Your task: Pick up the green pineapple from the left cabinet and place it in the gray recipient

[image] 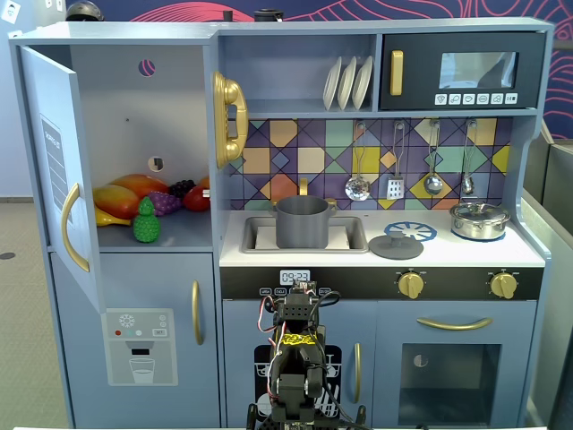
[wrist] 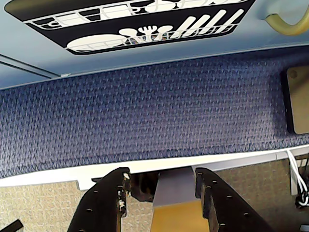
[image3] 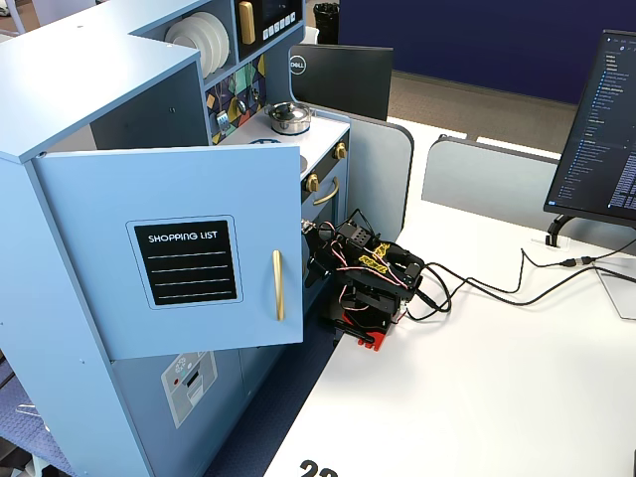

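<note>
Up and to the left of the tool in a fixed view, the small bright green plastic pineapple (image: 146,221) stands upright at the front edge of the shelf inside the tall blue-gray left cabinet (image: 134,134), whose door hangs open. Just behind it lie an orange-yellow mango (image: 121,197) and a purple grape bunch (image: 166,202). It looks light, hard and bumpy, so the grip should hold, though the tapered crown could slip; taking the oval body across its widest part seems safest. Higher and nearly straight above the tool, the matte gray cylindrical pot (image: 302,222) sits in the sink of the toy worktop. The black two-finger tool (wrist: 161,191) is folded low by the kitchen's base, fingers parted and holding nothing, pointing down at blue carpet (wrist: 145,121) in the wrist view.
</note>
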